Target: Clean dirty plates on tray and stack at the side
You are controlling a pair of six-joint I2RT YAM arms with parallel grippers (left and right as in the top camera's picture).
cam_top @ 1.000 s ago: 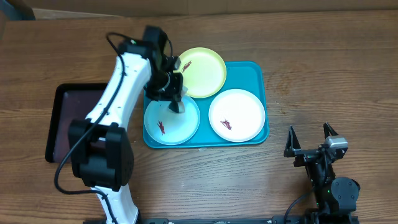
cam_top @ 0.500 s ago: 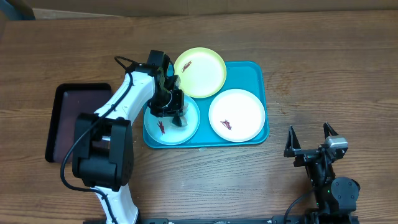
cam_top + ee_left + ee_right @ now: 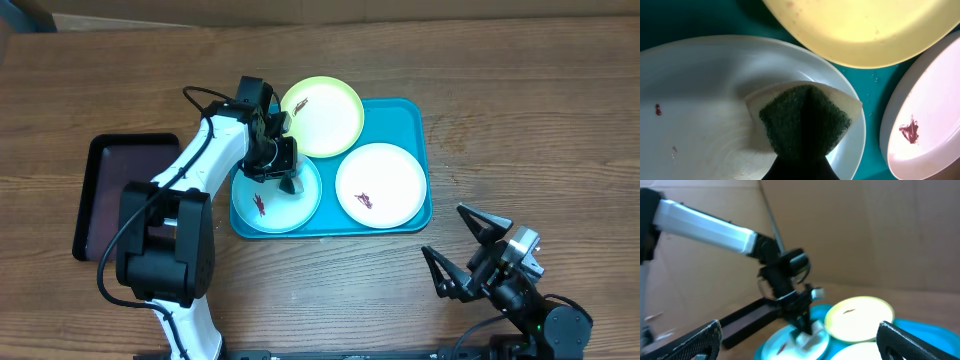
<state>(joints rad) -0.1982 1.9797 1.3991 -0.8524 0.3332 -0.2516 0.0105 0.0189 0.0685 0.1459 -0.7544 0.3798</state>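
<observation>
Left pincer clamps a sponge onto the mint-blue plate, centre-left; yellow-green plate overlaps just above. Right pincer wide, lower right.

The left arm has white shells between black joints, a thin black cable looping alongside. At five o'clock, the right claw and wrist joint are black.

**No lettering in sight**

Standing by the worktop, I can read no word, number, brand or sign on the yellow-green plate, the mint plate, the white plate, the turquoise tray or the black tray. The plates carry only dark smears.
</observation>
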